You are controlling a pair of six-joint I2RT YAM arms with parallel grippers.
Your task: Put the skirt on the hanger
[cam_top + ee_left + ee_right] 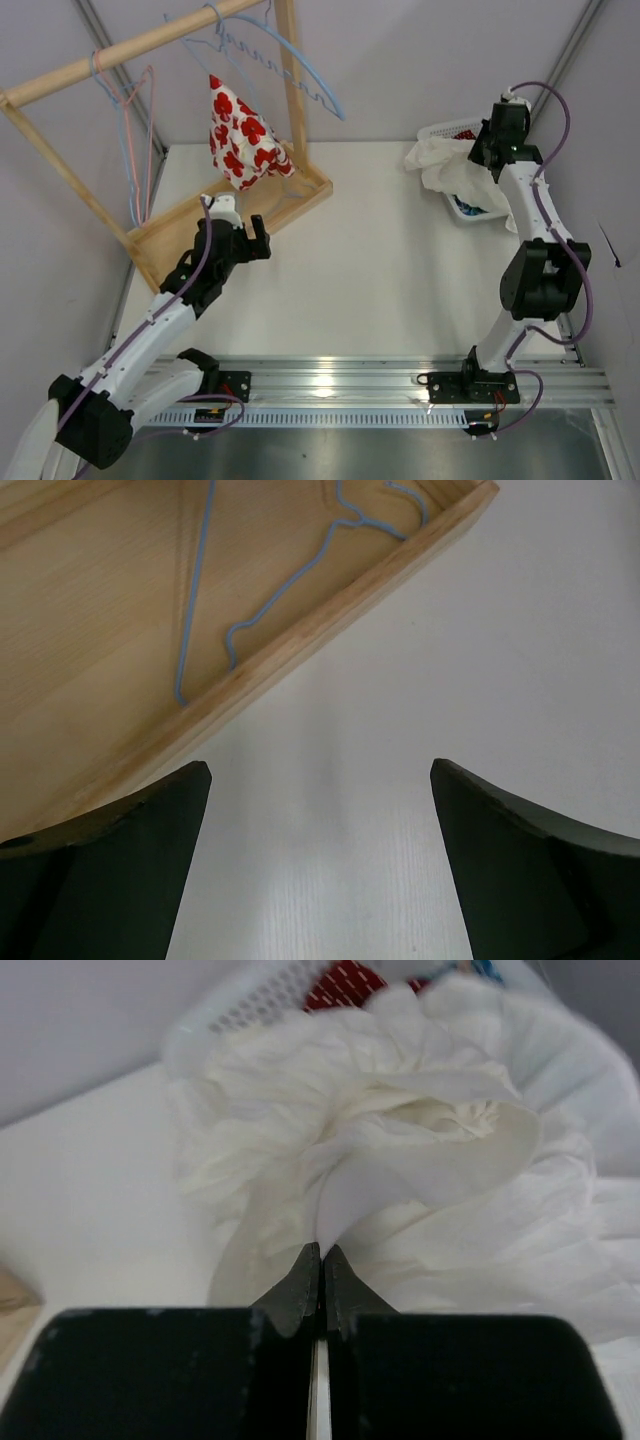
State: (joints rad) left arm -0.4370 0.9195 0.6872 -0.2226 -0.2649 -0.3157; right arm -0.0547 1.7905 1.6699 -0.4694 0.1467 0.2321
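On the table (380, 270), far right, your right gripper (322, 1252) clamped a skirt (420, 1110) fold for lifting; your left gripper (320, 765) hung spread beside the rack (100, 610).

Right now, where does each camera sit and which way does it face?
Top external: above and behind the bases, looking down on the white table, wooden hanger rack, left arm and right arm.
Left wrist: on the left arm, looking down past its open left hand at table and the rack's wooden base.
Right wrist: on the right arm, looking forward past the right hand, shut on the crinkled white skirt, white plastic basket behind.
Shared: top and right wrist both show skirt and basket.
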